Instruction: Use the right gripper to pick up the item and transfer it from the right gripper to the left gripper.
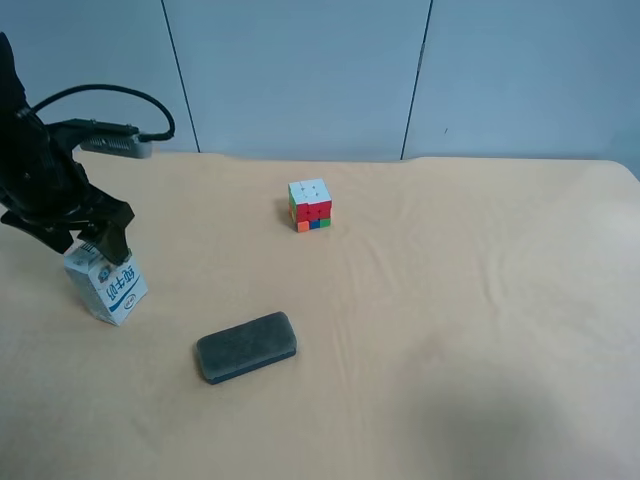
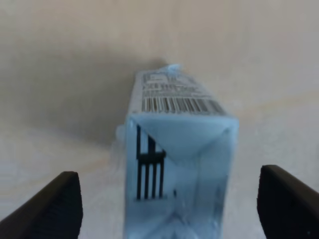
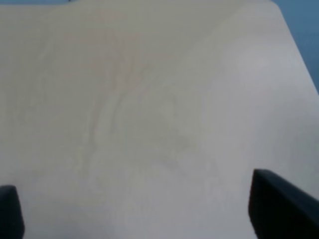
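Observation:
The item, a small white-and-grey milk carton (image 1: 110, 290) with blue lettering, stands on the beige table at the exterior high view's left. The left gripper (image 1: 98, 245), on the black arm with a silver-grey module, hangs right over the carton's top. In the left wrist view the carton (image 2: 179, 164) sits between the two fingers of the left gripper (image 2: 172, 199), with a gap on each side, so the jaws are open. The right gripper (image 3: 144, 214) is open and empty over bare table. It is out of the exterior high view.
A multicoloured puzzle cube (image 1: 311, 204) stands mid-table towards the back. A dark grey oblong eraser (image 1: 246, 347) lies in front, to the right of the carton. The table's back edge (image 1: 400, 160) meets a grey-blue panelled wall.

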`<state>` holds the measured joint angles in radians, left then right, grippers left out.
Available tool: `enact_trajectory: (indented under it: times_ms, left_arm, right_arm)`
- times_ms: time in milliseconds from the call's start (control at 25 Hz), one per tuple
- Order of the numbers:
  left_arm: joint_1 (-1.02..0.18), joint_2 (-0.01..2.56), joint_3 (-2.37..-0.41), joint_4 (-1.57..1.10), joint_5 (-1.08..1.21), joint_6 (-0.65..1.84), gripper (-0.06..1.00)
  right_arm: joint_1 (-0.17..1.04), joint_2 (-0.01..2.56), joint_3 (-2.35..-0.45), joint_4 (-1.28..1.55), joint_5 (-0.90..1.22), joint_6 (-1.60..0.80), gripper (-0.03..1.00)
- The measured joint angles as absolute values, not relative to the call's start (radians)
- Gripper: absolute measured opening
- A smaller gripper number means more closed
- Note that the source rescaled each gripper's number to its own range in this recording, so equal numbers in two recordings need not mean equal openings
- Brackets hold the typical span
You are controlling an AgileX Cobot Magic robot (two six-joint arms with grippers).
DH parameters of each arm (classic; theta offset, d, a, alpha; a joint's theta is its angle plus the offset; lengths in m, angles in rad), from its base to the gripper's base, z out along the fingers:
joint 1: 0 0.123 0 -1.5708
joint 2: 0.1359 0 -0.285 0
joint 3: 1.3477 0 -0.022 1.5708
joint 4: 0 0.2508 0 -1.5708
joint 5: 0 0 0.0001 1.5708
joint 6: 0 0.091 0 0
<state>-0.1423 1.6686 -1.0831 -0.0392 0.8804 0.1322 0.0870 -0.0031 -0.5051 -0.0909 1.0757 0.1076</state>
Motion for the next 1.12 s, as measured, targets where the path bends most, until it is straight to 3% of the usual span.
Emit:
enact_trajectory:
  times_ms: [80,240,360,1120]
  left_arm:
    - [-0.142,1.645,-1.117,-0.039,0.926,0.132,0.68]
    - [-0.142,1.576,-1.174,-0.039,1.019,0.132,0.83]
    - [-0.142,1.499,-1.207,-0.039,1.073,0.132,0.88]
    - [-0.142,0.647,-1.231,-0.036,1.215,0.125,0.89]
  right_arm:
    - [0.087,-0.003,-0.505,-0.091,1.076,0.108,0.79]
    - [0.087,-0.003,-0.505,-0.091,1.076,0.108,0.79]
    - [0.087,-0.003,-0.505,-0.091,1.076,0.108,0.79]
    - [0.087,-0.003,-0.505,-0.091,1.076,0.108,0.79]
